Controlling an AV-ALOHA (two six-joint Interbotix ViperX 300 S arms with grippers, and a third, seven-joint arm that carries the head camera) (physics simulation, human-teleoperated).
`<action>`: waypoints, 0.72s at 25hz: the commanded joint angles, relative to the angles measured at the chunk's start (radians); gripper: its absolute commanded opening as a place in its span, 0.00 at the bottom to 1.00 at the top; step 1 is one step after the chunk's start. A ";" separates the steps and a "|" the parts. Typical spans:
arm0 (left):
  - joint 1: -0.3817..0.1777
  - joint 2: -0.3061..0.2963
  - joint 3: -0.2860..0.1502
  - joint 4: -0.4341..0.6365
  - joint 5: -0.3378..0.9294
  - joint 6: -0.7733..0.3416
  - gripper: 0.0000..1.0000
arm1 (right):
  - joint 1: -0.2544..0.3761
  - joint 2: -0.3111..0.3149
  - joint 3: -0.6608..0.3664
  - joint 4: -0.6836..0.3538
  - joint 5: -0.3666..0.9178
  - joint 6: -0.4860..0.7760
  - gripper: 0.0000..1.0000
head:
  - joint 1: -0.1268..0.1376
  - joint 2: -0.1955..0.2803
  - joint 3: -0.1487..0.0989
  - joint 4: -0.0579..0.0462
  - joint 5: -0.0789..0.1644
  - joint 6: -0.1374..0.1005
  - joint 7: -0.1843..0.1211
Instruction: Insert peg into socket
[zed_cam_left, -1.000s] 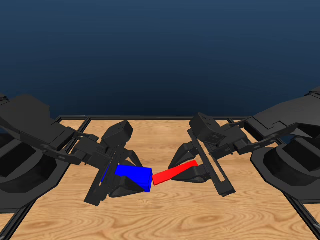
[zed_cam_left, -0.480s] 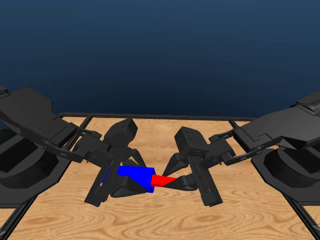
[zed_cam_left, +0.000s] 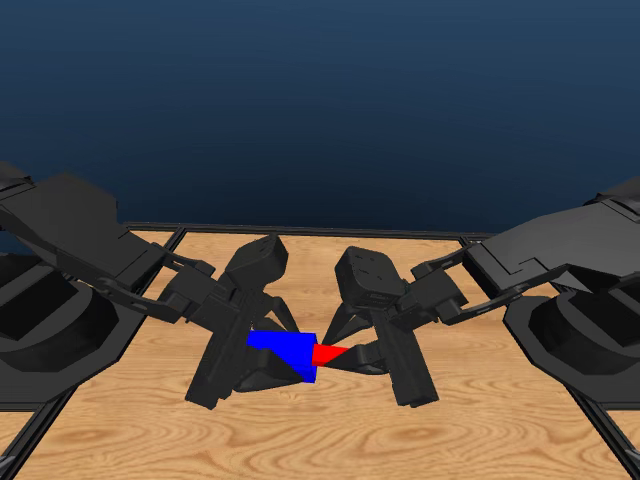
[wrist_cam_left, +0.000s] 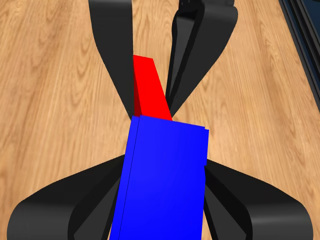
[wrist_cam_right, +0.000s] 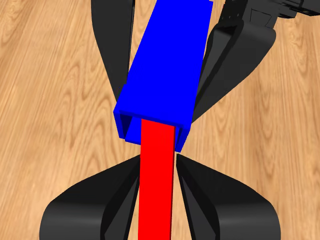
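The blue socket (zed_cam_left: 285, 350) hangs above the table's middle, with my left gripper (zed_cam_left: 262, 358) shut on it. The red peg (zed_cam_left: 328, 352) sticks out of the socket's open right end, and most of its length is still outside. My right gripper (zed_cam_left: 362, 352) is shut on the peg's outer end. In the right wrist view the peg (wrist_cam_right: 158, 175) runs straight into the socket's square mouth (wrist_cam_right: 152, 127). In the left wrist view the socket (wrist_cam_left: 162, 180) fills the space between my jaws, and the peg (wrist_cam_left: 150, 92) shows beyond it.
The wooden table (zed_cam_left: 320, 430) lies below both grippers, framed by a black rail (zed_cam_left: 320, 235) at its far edge. The two arm bases stand at the left (zed_cam_left: 50, 320) and right (zed_cam_left: 590, 340).
The right gripper has moved left and pushed the peg deeper into the socket, so less red shows. The left gripper and socket shifted slightly right.
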 joint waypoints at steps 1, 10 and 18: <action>-0.001 0.021 -0.037 0.017 0.005 -0.027 0.00 | 0.007 0.055 -0.174 -0.027 0.065 -0.002 0.00 | -0.004 -0.012 -0.008 0.000 -0.011 0.002 -0.001; -0.009 0.020 -0.025 0.033 0.014 -0.071 0.00 | 0.019 0.090 -0.272 -0.044 0.218 0.067 1.00 | 0.013 -0.012 -0.011 0.001 -0.020 -0.009 -0.009; -0.015 0.012 -0.017 0.021 -0.028 -0.074 0.00 | 0.002 -0.046 -0.082 -0.054 0.224 0.205 1.00 | 0.032 -0.028 -0.007 0.005 -0.023 -0.016 -0.016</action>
